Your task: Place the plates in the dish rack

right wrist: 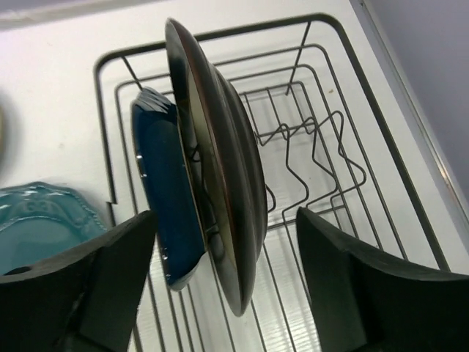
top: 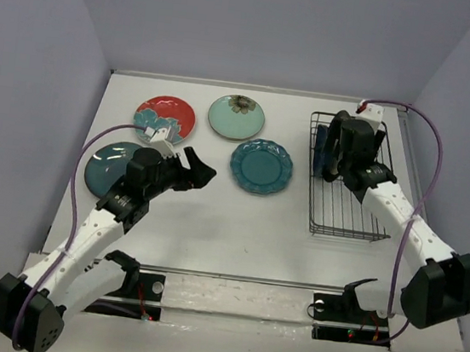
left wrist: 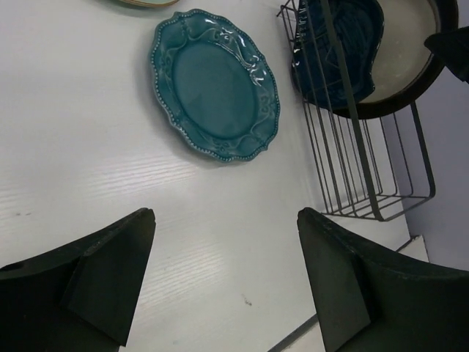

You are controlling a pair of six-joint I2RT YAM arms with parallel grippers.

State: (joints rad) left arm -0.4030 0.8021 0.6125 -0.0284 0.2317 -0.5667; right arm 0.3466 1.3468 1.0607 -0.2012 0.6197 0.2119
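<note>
The black wire dish rack [top: 346, 215] stands at the right. The dark-blue leaf-shaped plate [right wrist: 165, 198] and the cream plate with brown rim [right wrist: 220, 169] stand upright in it, side by side. My right gripper [top: 333, 158] is open above them; in the right wrist view [right wrist: 226, 220] its fingers straddle both plates without touching. The teal scalloped plate [top: 260, 166] lies flat left of the rack. My left gripper [top: 201, 172] is open and empty above the table, near that plate [left wrist: 216, 84]. The red plate [top: 166, 118], the mint plate [top: 236, 117] and the plain teal plate [top: 109, 167] lie flat.
The rack's near end [right wrist: 322, 147] holds bare prongs. My left arm overlaps part of the plain teal plate. Walls close the table at back, left and right. The rack with both plates also shows in the left wrist view [left wrist: 366, 183].
</note>
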